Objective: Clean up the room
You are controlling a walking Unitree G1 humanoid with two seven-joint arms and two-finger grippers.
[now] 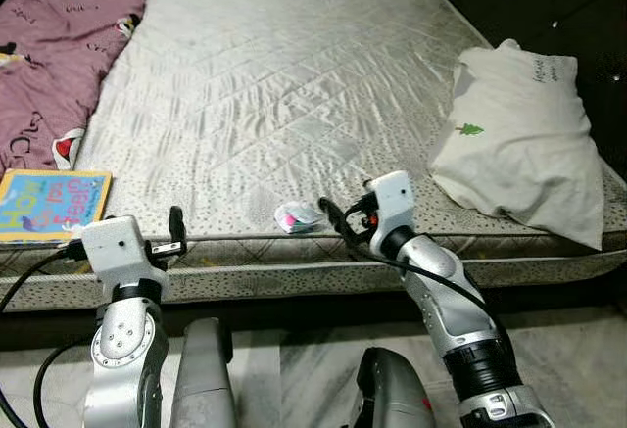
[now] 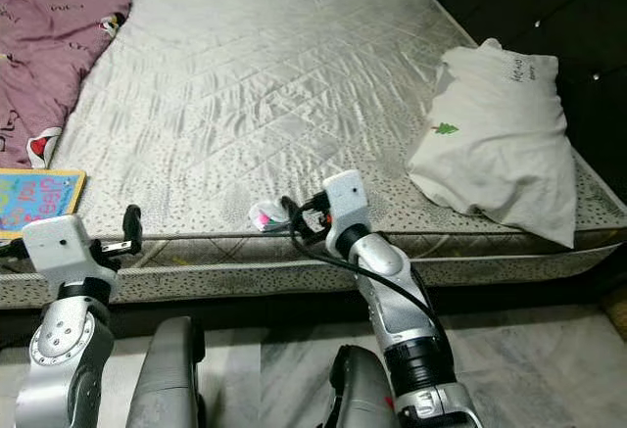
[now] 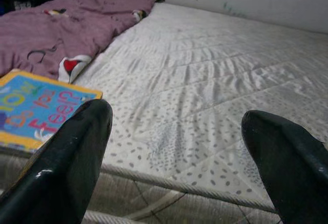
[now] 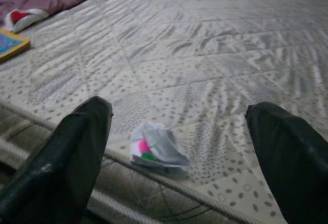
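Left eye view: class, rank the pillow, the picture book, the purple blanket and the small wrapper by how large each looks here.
1. Pillow and purple blanket: similar, and the blanket is cut off by the frame, so unranked.
2. Picture book, also cut off.
3. Wrapper, smallest.

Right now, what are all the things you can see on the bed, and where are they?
Mattress: one, silvery grey, quilted, spread across the scene.
Blanket: one, purple with cartoon patches, left far part of the mattress.
Book: one, blue with yellow border, left near edge.
Pillow: one, white with a small green tree, right side.
Wrapper: one, clear with pink and green, near edge, middle.
Left claw: black, open, by the near edge, beside the book.
Right claw: black, open, beside the wrapper.
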